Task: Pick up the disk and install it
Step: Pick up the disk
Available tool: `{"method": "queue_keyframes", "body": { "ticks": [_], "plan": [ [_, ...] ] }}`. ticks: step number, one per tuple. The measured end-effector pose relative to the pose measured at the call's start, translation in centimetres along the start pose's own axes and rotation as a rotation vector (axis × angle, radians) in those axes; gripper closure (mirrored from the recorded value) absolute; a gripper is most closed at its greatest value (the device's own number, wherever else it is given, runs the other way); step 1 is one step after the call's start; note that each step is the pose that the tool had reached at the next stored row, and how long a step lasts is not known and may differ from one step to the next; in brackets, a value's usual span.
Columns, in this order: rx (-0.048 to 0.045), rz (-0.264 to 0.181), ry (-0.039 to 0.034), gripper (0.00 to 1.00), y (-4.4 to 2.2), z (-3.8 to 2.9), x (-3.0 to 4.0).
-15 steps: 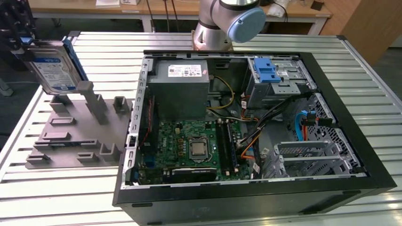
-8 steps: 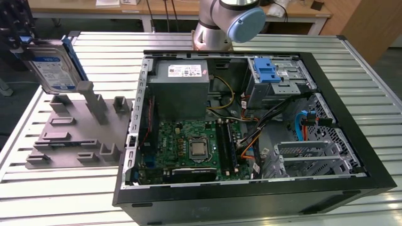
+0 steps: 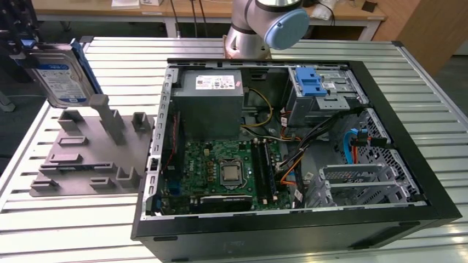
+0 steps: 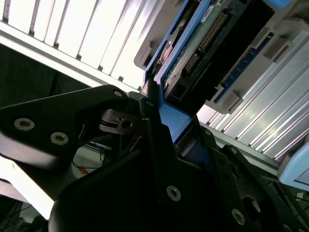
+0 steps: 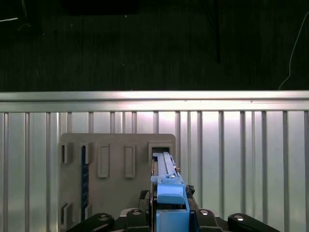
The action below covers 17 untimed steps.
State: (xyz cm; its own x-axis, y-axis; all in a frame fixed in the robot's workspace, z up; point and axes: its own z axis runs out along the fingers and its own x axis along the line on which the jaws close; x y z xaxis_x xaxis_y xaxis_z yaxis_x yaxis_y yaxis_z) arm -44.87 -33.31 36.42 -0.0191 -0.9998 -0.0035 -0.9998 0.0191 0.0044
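Observation:
The disk (image 3: 62, 76), silver-grey with a blue-and-white label and blue side rails, stands on edge at the exterior view's far left, just over the grey holder block (image 3: 87, 148). My gripper (image 3: 22, 52) is shut on its upper end. In the first wrist view the disk's blue rail (image 5: 167, 191) runs out from between my gripper's (image 5: 169, 220) black fingers, above a slot (image 5: 159, 150) in the holder. The second wrist view shows the disk's connector edge (image 4: 203, 43) clamped by my gripper (image 4: 161, 121).
An open computer case (image 3: 409, 181) lies on the slatted metal table (image 3: 66, 230). Inside are a grey power-supply box (image 3: 212, 93), a silver cage with a blue latch (image 3: 313, 87), the motherboard (image 3: 227, 170) and loose cables. The arm's base (image 3: 263, 27) stands behind the case.

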Motion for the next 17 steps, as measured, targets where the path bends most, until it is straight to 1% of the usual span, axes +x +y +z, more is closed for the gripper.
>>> {"method": "queue_keyframes", "body": {
  "ticks": [17],
  "plan": [
    [0.0000, 0.000, 0.0000, 0.64, 0.00, -1.12, 0.00]
  ]
}}
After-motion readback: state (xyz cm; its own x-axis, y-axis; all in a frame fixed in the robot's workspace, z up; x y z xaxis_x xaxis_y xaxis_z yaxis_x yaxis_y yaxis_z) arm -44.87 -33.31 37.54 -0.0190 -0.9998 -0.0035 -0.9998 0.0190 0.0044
